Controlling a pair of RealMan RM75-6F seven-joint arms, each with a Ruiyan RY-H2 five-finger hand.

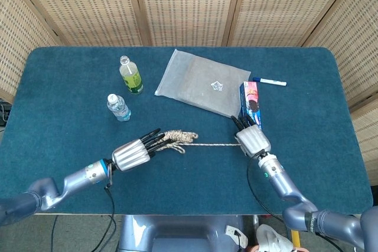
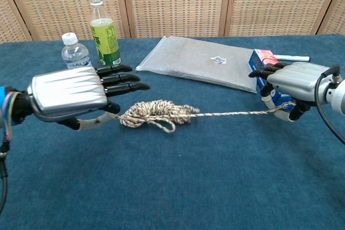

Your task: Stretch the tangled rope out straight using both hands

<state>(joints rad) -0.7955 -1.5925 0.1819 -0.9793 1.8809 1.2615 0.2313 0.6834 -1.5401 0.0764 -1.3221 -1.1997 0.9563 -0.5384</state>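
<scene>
Left hand (image 2: pixel 70 96) pinches one rope end beside the bundle at center-left; right hand (image 2: pixel 294 82) grips its taut end beside the snack box (image 1: pixel 250 103). Two bottles (image 1: pixel 130 75) stand upper left; a gray pouch (image 1: pixel 198 81) and marker (image 1: pixel 270 81) lie behind.

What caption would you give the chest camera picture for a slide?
Two robot hands, left hand and right hand, pull a rope taut, its bundle still tangled.

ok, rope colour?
The rope is speckled beige and brown, twisted strands; clearest in the chest view.
</scene>
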